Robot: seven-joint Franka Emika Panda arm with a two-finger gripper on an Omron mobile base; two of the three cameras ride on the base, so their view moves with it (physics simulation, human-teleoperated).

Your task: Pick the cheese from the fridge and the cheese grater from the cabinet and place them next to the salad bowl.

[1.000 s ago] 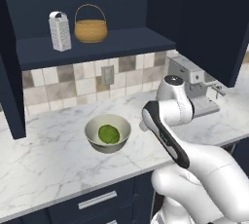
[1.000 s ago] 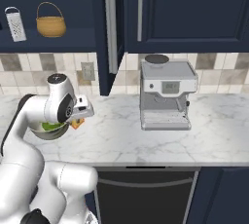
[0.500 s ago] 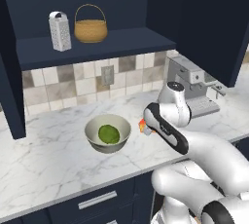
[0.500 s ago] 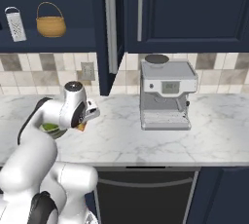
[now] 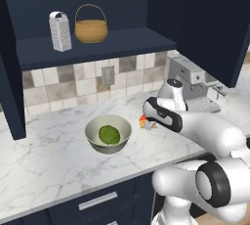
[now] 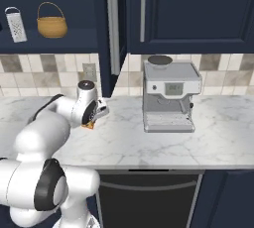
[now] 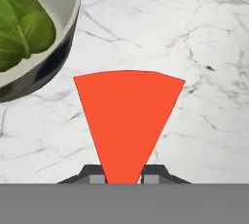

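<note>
My gripper [image 7: 124, 179] is shut on the cheese [image 7: 127, 121], an orange-red wedge that fans out from between the fingertips. The wedge [image 5: 144, 121] hangs low over the marble counter, just right of the salad bowl [image 5: 108, 148], and the gripper [image 5: 148, 123] is close above it. I cannot tell whether the cheese [image 6: 89, 125] touches the counter. The bowl's wall [image 7: 53, 67] curves in beside the wedge, with the green leafy ball [image 7: 19, 28] inside. The cheese grater [image 5: 60, 31] stands upright on the open navy cabinet's shelf [image 5: 112, 40], toward the left end.
A woven basket [image 5: 91, 26] sits beside the grater on the shelf. A silver coffee machine [image 5: 193, 84] stands on the counter to the right of the arm. Bare marble [image 7: 194, 47] lies around the wedge. Navy drawers [image 5: 93, 202] run below the counter's front edge.
The arm has stretched forward and its elbow shows higher in the picture. The hand with the cheese has settled low beside the bowl's right side. Bowl, grater and basket have stayed put.
</note>
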